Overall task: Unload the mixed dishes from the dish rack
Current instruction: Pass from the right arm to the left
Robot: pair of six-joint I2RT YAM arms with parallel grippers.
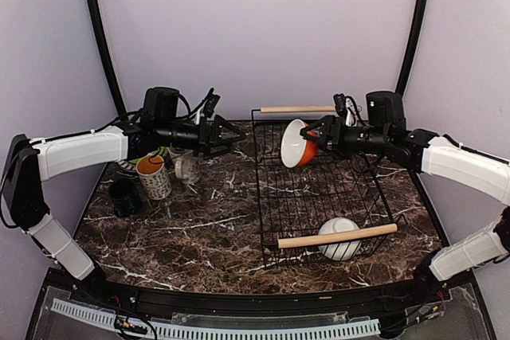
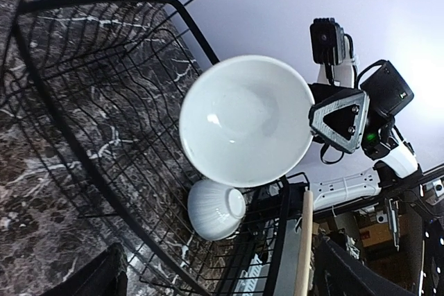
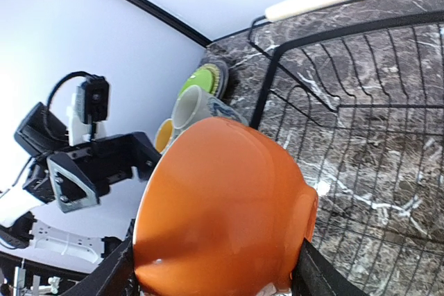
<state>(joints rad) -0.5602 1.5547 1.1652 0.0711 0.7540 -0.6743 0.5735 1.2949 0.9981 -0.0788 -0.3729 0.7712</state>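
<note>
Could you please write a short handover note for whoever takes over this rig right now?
Left fingers: open, empty.
Right fingers: shut on the orange bowl, held tilted above the black wire dish rack.
Done: patterned white mug with orange inside, cream mug, small dark green cup and lime-green plate sit on the marble table left of the rack.
To do: set the orange bowl down, then fetch the white bowl by the rack's near wooden handle.

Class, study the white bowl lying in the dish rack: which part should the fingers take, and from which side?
Probably the narrow foot end, straddled from above on the far side. The white bowl seems to lie turned over, ribbed outside and foot showing, against the dish rack's near wall. The wooden handle crosses over it, so the near side looks blocked.
</note>
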